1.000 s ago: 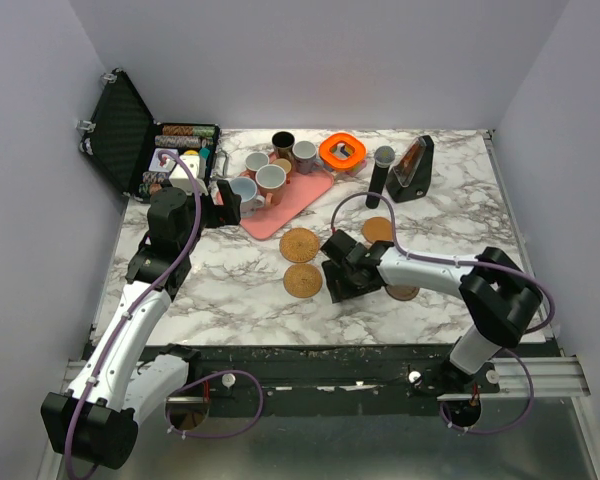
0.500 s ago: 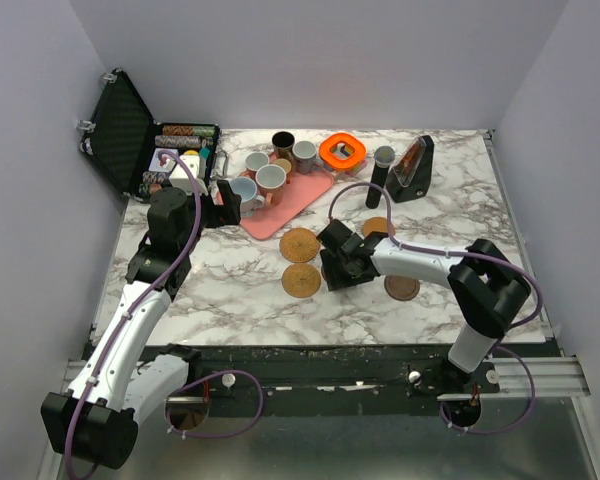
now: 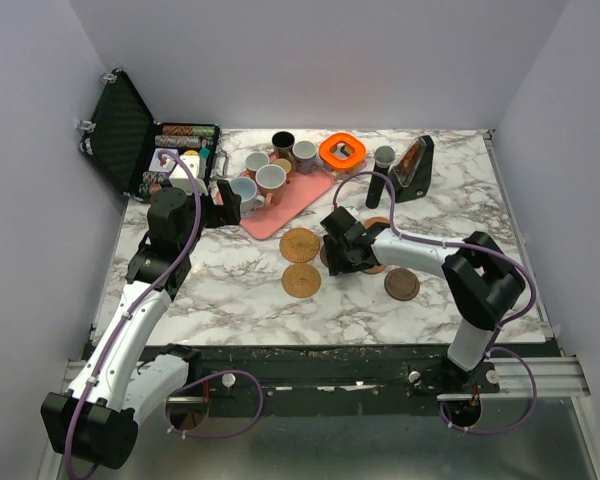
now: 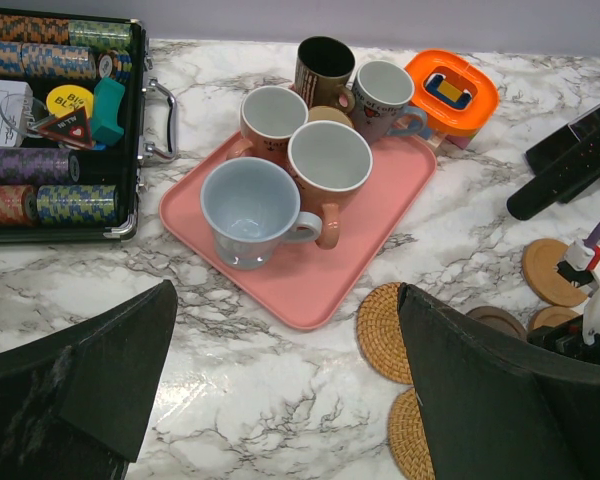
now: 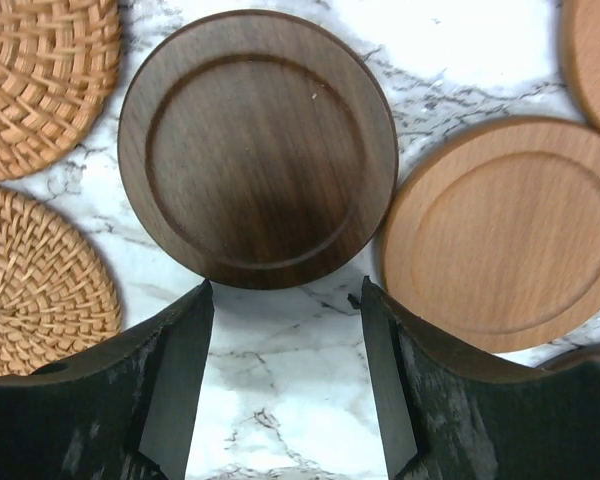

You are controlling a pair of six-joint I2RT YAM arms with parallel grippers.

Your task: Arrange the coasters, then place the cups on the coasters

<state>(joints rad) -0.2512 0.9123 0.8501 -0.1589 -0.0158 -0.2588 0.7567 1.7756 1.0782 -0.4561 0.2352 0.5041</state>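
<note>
While R pincer (image 5: pixel 282 292) gapes, dark coaster (image 5: pixel 257 148) rim touches tan coaster (image 5: pixel 500 235)

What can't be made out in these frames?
Top view: the right gripper largely covers the dark coaster.
Left wrist: the copper cup is mostly hidden behind two cups.
Right wrist: one tan coaster is cut off by the top-right edge.

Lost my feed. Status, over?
Left gripper open, empty. Right gripper open at dark coaster, light coaster beside it. Cups clustered at pink tray.
</note>
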